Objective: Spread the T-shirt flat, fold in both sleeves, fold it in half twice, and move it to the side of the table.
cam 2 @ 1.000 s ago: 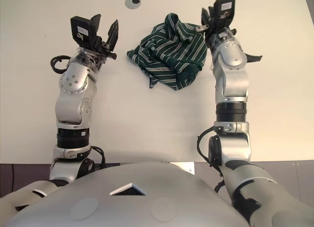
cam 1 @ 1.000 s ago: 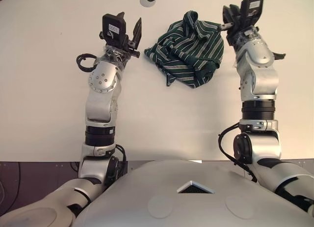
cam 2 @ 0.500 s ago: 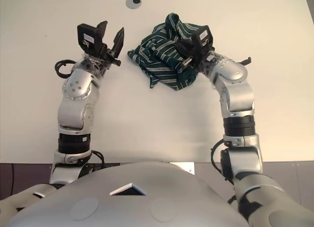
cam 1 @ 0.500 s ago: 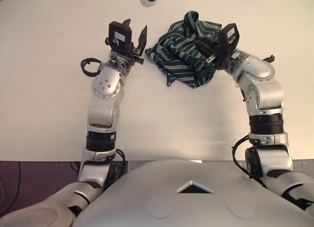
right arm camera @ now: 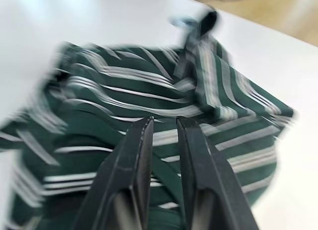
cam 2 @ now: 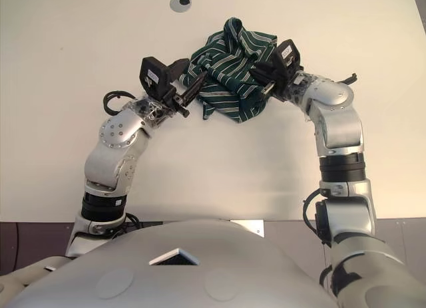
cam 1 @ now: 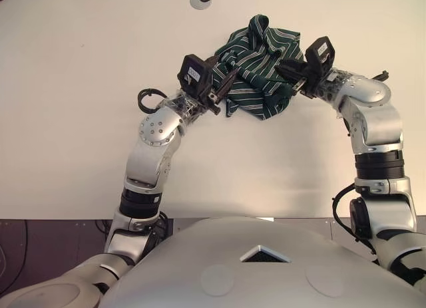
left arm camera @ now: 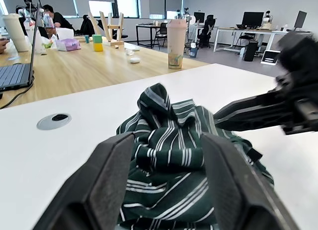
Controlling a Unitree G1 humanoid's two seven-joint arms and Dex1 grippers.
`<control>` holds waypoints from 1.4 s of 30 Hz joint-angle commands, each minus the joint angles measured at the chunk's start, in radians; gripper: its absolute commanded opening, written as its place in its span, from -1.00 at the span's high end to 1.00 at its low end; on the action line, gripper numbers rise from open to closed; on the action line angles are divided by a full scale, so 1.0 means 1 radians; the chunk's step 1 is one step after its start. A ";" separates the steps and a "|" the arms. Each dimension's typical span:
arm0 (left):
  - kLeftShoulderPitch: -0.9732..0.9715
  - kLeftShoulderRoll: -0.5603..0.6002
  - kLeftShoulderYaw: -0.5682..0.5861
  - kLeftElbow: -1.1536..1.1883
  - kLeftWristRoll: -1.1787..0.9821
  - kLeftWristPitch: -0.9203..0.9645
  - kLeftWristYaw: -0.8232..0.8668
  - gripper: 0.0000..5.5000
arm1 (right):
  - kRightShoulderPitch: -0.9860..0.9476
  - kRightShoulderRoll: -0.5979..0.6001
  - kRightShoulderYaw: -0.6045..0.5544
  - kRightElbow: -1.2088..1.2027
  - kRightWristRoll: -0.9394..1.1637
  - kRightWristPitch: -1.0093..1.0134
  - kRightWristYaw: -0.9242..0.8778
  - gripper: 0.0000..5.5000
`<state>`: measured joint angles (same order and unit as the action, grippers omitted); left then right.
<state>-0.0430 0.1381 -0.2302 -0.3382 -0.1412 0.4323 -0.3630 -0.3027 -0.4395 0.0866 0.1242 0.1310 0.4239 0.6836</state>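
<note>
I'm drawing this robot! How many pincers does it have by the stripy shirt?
2. The left pincer is at the T-shirt's left edge; the right pincer is at its right side. None seem hidden.

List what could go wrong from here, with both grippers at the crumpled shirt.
1. The crumpled green striped T-shirt lies in a heap on the white table, and the left gripper's open fingers straddle several folds. Closing there may pinch stacked layers, so the shirt likely won't spread.
2. The right gripper sits at the heap's opposite side, close to the left one. The two might collide over the cloth.
</note>
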 commanded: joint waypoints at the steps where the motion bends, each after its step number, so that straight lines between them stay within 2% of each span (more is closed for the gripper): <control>1: -0.003 0.010 -0.009 -0.025 -0.009 0.027 -0.007 0.13 | 0.037 0.021 0.104 0.005 -0.072 0.020 -0.023 0.69; 7: -0.009 0.012 0.002 -0.002 -0.007 0.020 -0.006 0.13 | 0.102 0.029 0.150 -0.069 -0.050 0.074 -0.012 0.69; 14: -0.011 0.019 0.038 0.008 -0.005 0.006 0.005 0.13 | 0.121 0.119 0.169 -0.242 0.049 0.206 -0.022 0.69; 16: -0.009 0.024 0.050 0.006 -0.005 0.006 0.007 0.13 | 0.120 0.144 0.144 -0.309 0.114 0.237 -0.017 0.69; 20: -0.009 0.043 0.074 -0.004 -0.003 0.007 0.004 0.13 | 0.031 0.182 0.016 -0.347 0.244 0.294 -0.038 0.69; 24: 0.021 0.106 0.090 -0.055 0.000 0.022 -0.030 0.13 | -0.090 0.116 -0.103 -0.329 0.351 0.344 -0.009 0.69; 30: 0.043 0.314 0.010 -0.080 0.068 -0.019 -0.196 0.13 | -0.074 -0.203 0.033 -0.208 0.148 0.041 0.294 0.69; 34: -0.008 0.387 -0.006 0.024 0.133 -0.099 -0.244 0.13 | -0.020 -0.256 0.087 -0.165 0.066 -0.098 0.352 0.69; 42: -0.034 0.368 -0.118 0.055 0.193 -0.156 -0.284 0.13 | -0.037 -0.342 0.188 0.077 -0.158 -0.428 0.413 0.69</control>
<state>-0.0739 0.5041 -0.3338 -0.2895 0.0359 0.2845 -0.6407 -0.3138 -0.7571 0.2651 0.1674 -0.0051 0.0402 1.0683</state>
